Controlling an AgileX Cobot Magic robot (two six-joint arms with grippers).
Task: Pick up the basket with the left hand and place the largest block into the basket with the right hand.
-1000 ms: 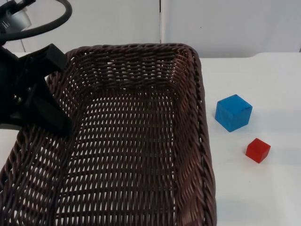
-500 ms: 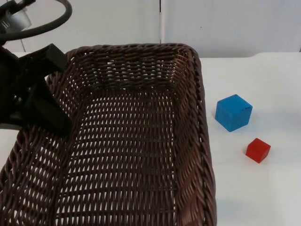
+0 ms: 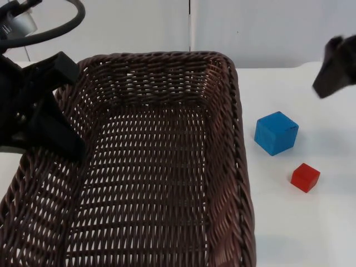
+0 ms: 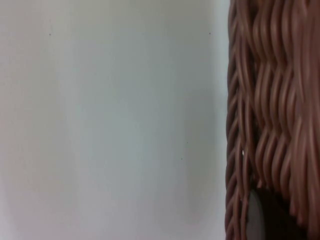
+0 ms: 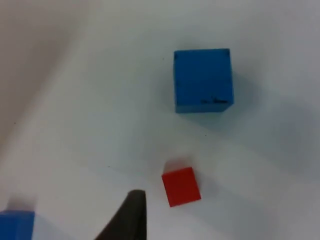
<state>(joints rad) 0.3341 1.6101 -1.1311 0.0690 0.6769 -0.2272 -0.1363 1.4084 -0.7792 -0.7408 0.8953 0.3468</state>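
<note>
The right gripper (image 3: 336, 67) is swinging into the top view from the right edge, where half a second back there was only bare table (image 3: 311, 222); basket and blocks are sitting just as they were. The left gripper (image 3: 50, 125) is pinching the brown wicker basket (image 3: 161, 167) by its left rim, holding it close under the camera. To the basket's right, the blue block (image 3: 276, 133), the bigger one, is lying on the table, the small red block (image 3: 305, 177) just beside it, nearer the camera. The right gripper is hovering beyond the blue block, well apart from it; whether its jaws are spread, I cannot tell.
</note>
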